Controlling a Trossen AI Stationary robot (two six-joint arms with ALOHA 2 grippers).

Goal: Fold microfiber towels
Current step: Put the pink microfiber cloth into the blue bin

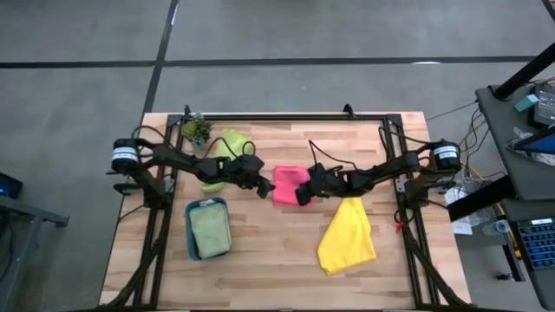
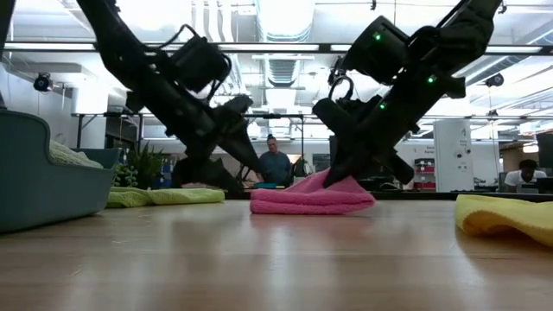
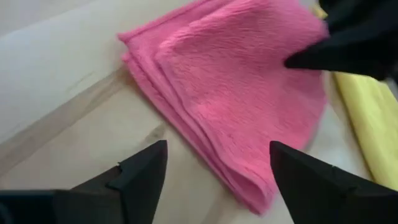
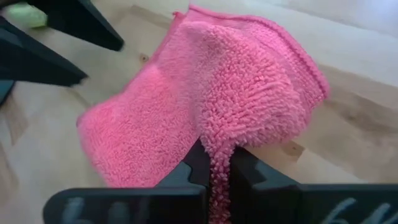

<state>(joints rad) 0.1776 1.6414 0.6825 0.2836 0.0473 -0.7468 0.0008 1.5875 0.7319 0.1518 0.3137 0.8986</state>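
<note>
A pink towel (image 1: 284,184) lies folded in several layers at the table's middle, its layered edge (image 3: 205,149) facing my left gripper. My left gripper (image 1: 264,186) stands open at the towel's left side, its fingers (image 3: 146,171) apart and low over the wood, touching nothing. My right gripper (image 1: 303,192) is shut on the towel's right side. A yellow towel (image 1: 347,234) lies crumpled near right. A lime green towel (image 1: 224,147) lies at the far left. A pale sage green towel (image 1: 210,230) rests in the teal tray (image 1: 190,234). My right gripper pinches a raised hump of the pink towel (image 4: 219,163) between its two fingers, on the towel's right side. The fingers (image 2: 346,173) slant down from the table's right. That part is drawn up a little (image 2: 327,179); the rest of the towel lies on the table.
A small potted plant (image 1: 196,130) stands at the far left corner. A black frame (image 1: 286,116) runs along the table's far edge and sides. Bare wood lies along the near edge between tray and yellow towel. A person (image 2: 275,164) sits in the room beyond.
</note>
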